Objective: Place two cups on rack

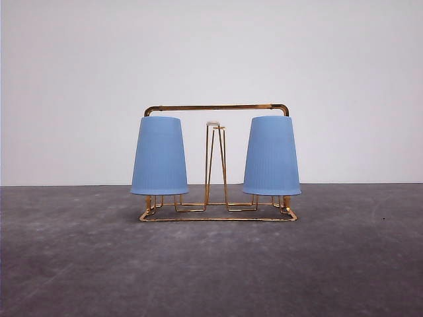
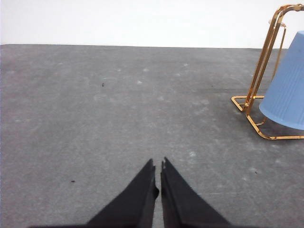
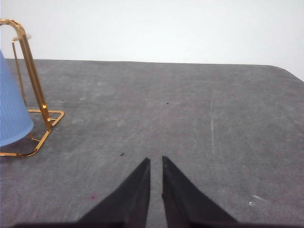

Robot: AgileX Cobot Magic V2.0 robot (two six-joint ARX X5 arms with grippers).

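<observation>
Two grippers: the left gripper (image 2: pixel 158 173) and the right gripper (image 3: pixel 156 168), both black with tapered fingers, hover over bare table nearest the cameras
Finger state: each pair is clenched to a hairline slit, grasping nothing
Table: dark grey mottled tabletop (image 1: pixel 211 264), rack well apart from both grippers
Rack: thin gold wire drying rack (image 1: pixel 217 107) stands mid-table, flat base on the surface, one bare white-tipped prong (image 1: pixel 213 123) at its centre
Left cup: light blue ribbed tapered plastic cup (image 1: pixel 159 156), upside down on the rack's left side
Right cup: matching blue cup (image 1: pixel 271 156), upside down on the rack's right side
Far: plain white wall (image 1: pixel 211 53)
</observation>
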